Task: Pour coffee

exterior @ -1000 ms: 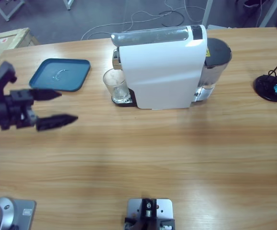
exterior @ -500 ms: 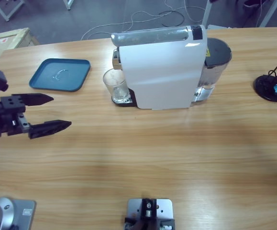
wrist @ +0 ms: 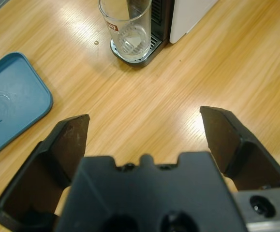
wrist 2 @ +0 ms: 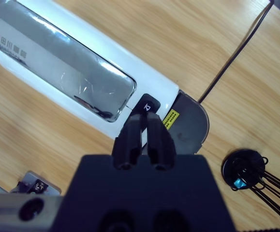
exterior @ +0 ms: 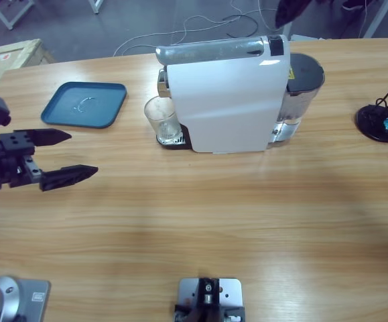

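A clear glass [exterior: 161, 118] [wrist: 125, 25] stands on the drip tray of the white coffee machine [exterior: 227, 97] [wrist 2: 57, 72]. The coffee is out of view; the bottom of the glass looks pale. My left gripper [exterior: 83, 154] [wrist: 144, 118] hovers open over the table's left part, well short of the glass, with nothing between its jaws. My right gripper [wrist 2: 142, 123] is shut and held high above the machine's top, over the black button [wrist 2: 147, 103]. In the high view the right gripper [exterior: 289, 12] is only a dark shape at the top edge.
A blue tray [exterior: 84, 104] [wrist: 9, 106] lies on the table left of the machine. The machine's dark water tank [exterior: 304, 80] [wrist 2: 192, 121] sits at its right end. A black wire stand [exterior: 381, 121] [wrist 2: 246, 169] is at the table's far right.
The left gripper drew back to the left and a little nearer the front edge, still open, then held still. The right gripper's dark shape has come in at the top edge.
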Tool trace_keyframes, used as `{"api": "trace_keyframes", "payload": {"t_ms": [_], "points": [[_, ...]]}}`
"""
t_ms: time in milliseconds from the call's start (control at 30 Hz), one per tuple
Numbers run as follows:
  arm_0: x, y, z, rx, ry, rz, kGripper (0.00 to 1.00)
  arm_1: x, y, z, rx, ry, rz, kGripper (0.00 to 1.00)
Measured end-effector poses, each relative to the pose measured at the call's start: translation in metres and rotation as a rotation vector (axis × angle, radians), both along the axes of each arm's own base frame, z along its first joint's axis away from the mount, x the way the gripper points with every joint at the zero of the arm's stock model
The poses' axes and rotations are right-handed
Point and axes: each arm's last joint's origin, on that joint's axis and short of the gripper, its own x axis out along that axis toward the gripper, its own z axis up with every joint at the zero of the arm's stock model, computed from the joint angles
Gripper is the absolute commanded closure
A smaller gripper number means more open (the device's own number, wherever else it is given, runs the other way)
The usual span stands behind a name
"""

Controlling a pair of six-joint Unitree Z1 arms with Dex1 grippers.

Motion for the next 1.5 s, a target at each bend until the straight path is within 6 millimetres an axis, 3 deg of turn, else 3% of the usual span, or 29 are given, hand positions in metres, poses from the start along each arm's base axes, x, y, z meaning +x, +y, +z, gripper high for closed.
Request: {"api": "trace_keyframes", "payload": {"t_ms": [800,1467,1500], "points": [[0.0,0.0,0.0,-0.003,0.003,0.008,0.018,0.008,0.01,-0.018,-0.032,0.032,0.012,1.0],[0.0,0.0,0.0,-0.004,0.001,0.008,0.018,0.01,0.008,-0.017,-0.057,0.014,0.007,1.0],[0.0,0.0,0.0,-0.004,0.001,0.008,0.018,0.01,0.008,-0.017,-0.057,0.014,0.006,0.86]]}}
